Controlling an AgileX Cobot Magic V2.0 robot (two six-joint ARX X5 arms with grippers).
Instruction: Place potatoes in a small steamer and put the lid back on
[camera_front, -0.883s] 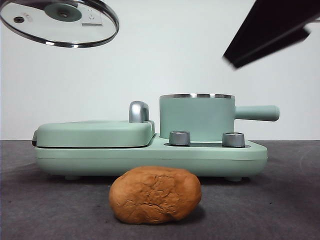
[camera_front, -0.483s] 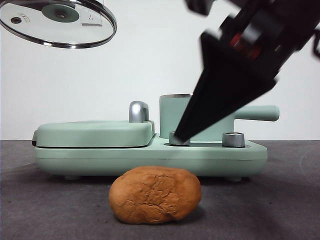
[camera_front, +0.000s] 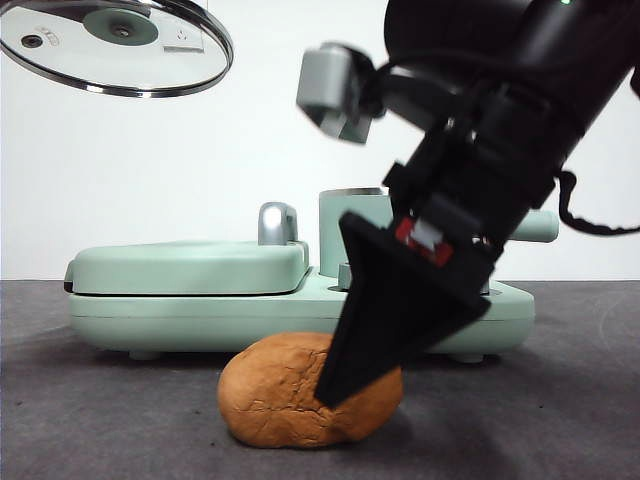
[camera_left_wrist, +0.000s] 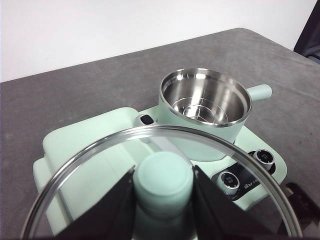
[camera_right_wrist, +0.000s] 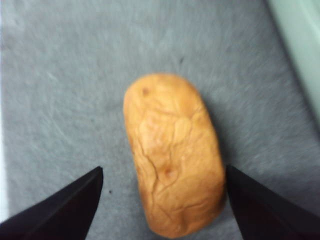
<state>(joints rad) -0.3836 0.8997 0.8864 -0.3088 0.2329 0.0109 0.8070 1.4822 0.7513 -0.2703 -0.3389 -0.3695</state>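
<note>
Jaws first: on my left gripper (camera_left_wrist: 162, 200) they are clamped on the green knob of the lid (camera_front: 117, 45), which hangs in the upper left of the front view, high above the griddle cover (camera_front: 190, 267) and clear of everything. So the lid-off part looks done. Moving right, the pot (camera_left_wrist: 204, 112) stands open in the centre of the left wrist view, its steel inside bare: nothing is loaded yet. Lower centre in the front view, the potato (camera_front: 275, 395) lies on the grey table (camera_front: 100, 420) in front of the appliance. My right gripper (camera_right_wrist: 162, 200) is low over it, jaws spread wide either side of the potato and not touching it, as far as I can see. By my reckoning the grasp, the carry to the pot and the relidding are all left.
</note>
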